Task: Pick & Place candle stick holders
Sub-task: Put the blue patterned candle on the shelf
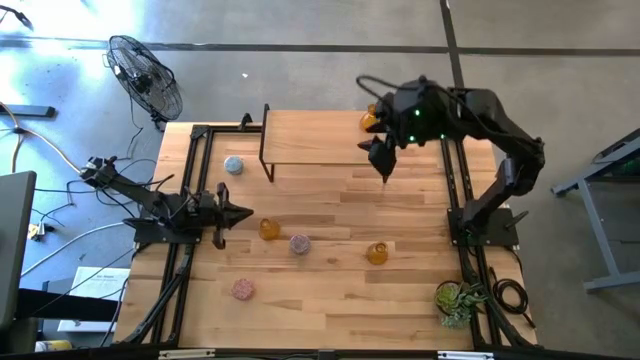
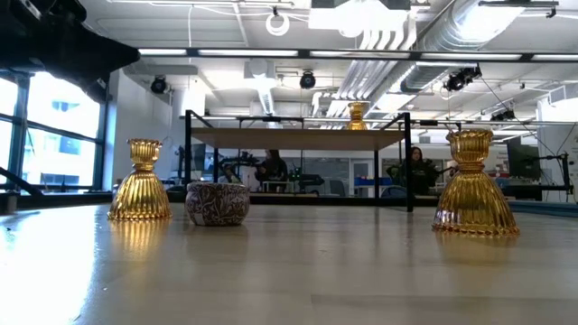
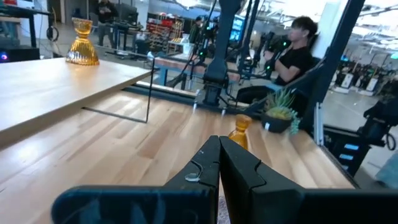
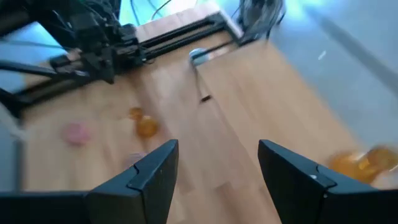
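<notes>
One amber candle stick holder (image 1: 370, 122) stands on the raised wooden shelf (image 1: 320, 140) at the far side. Two more amber ones (image 1: 269, 229) (image 1: 377, 254), two pink ones (image 1: 299, 243) (image 1: 242, 289) and a pale blue one (image 1: 234, 166) stand on the table. My right gripper (image 1: 383, 168) hangs open and empty high over the table, just in front of the shelf; in its wrist view (image 4: 217, 149) the shelf's amber holder (image 4: 364, 163) lies off to one side. My left gripper (image 1: 245, 212) is shut and level at the table's left, near the amber holder there.
A green plant (image 1: 458, 298) sits at the near right corner. Black rails (image 1: 190, 180) run along both table sides. The shelf stands on thin black legs (image 1: 268, 165). People sit in the room beyond the table (image 3: 292, 56). Bare wood lies between the holders and the shelf.
</notes>
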{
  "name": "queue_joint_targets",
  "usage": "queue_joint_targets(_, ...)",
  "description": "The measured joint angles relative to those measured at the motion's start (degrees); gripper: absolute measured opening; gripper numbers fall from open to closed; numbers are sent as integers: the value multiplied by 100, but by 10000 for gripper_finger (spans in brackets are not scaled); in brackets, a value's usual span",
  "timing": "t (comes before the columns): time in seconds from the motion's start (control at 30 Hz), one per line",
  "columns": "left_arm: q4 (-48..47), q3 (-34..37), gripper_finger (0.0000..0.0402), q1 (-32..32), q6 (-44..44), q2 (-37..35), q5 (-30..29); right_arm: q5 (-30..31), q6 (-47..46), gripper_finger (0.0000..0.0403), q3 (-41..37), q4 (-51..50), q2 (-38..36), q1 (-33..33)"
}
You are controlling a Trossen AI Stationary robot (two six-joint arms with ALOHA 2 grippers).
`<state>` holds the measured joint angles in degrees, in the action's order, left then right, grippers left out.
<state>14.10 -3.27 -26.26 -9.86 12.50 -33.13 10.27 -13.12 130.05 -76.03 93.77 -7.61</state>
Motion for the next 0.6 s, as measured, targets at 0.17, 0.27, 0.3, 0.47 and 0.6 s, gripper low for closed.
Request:
queue_joint_targets(0.17,-98,0,4,0,51,3,5,770,533,217,-522,449,-1,493)
queue_joint_targets(0.27,-61,0,4,0,53,1,3,1000,541,217,-988,858,3,666)
queue_joint_targets(0.3,-45,0,4,0,54,1,-8,1032,525,217,-1157,1031,3,700)
queue_joint_targets(0.47,46,0,4,0,-70,1,115,797,1102,217,-1862,2186,7,826)
queue_joint_targets(0.6,528,-7,7,0,-192,-4,110,560,1396,217,-2036,2697,5,967)
